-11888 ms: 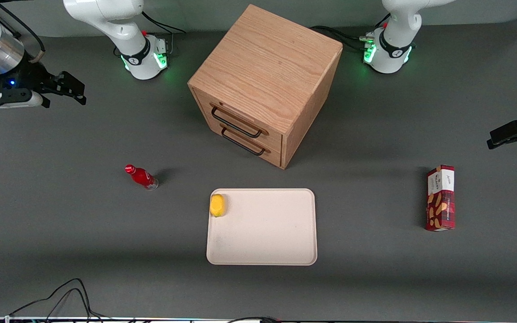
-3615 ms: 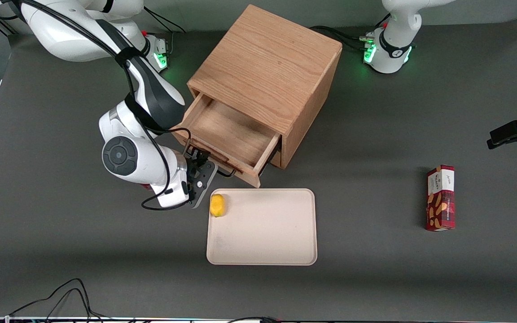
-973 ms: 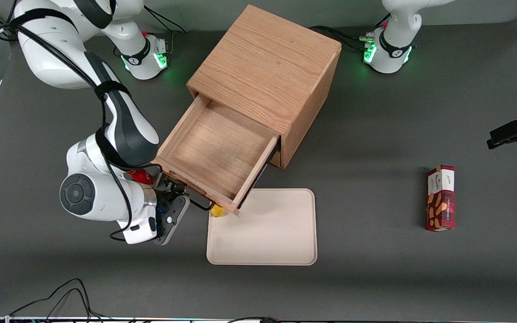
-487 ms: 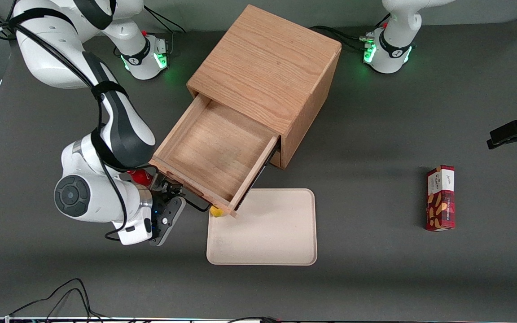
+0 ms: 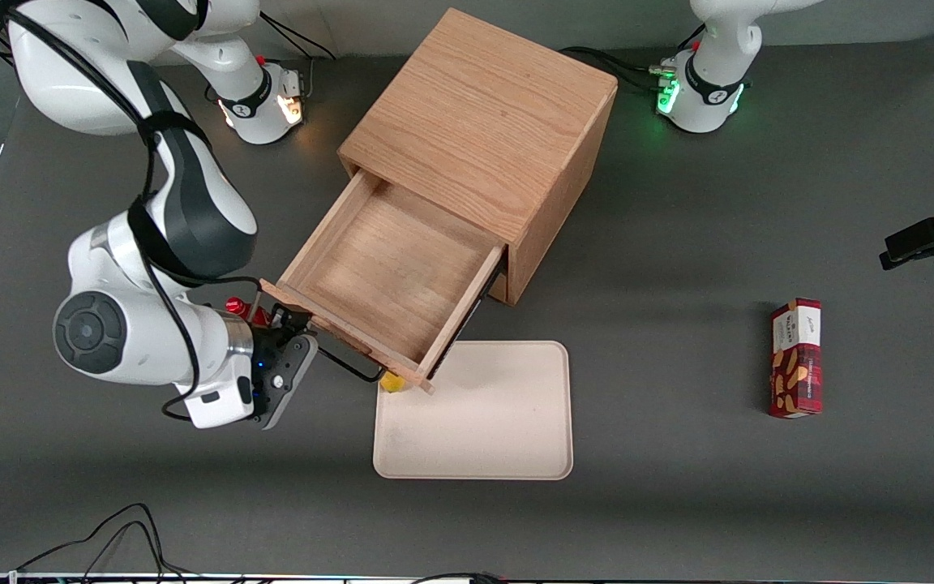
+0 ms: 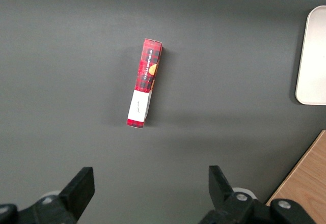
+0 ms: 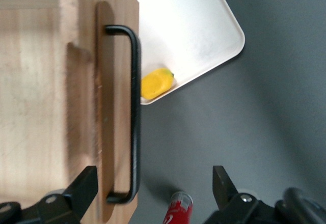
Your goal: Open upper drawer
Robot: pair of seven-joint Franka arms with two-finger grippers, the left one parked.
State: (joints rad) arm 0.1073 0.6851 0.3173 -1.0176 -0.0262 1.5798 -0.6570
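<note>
Upper drawer (image 5: 378, 280) juts from the cabinet (image 5: 479, 122) toward seven o'clock, corner over the tray (image 5: 499, 422); gripper (image 5: 295, 324) at its handle (image 5: 353, 369) end, bottle (image 5: 236, 307) beside; box (image 5: 796, 357) toward the parked arm's end.

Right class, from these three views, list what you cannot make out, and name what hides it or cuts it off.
- Lower drawer: hidden in the front view under the open upper drawer.
- Lemon: mostly covered in the front view by the drawer's corner; the right wrist view shows it on the tray.
- Red bottle: largely hidden in the front view by the right arm.
- Gripper: open, just off the black handle.
- Biscuit box: print too small to read.
</note>
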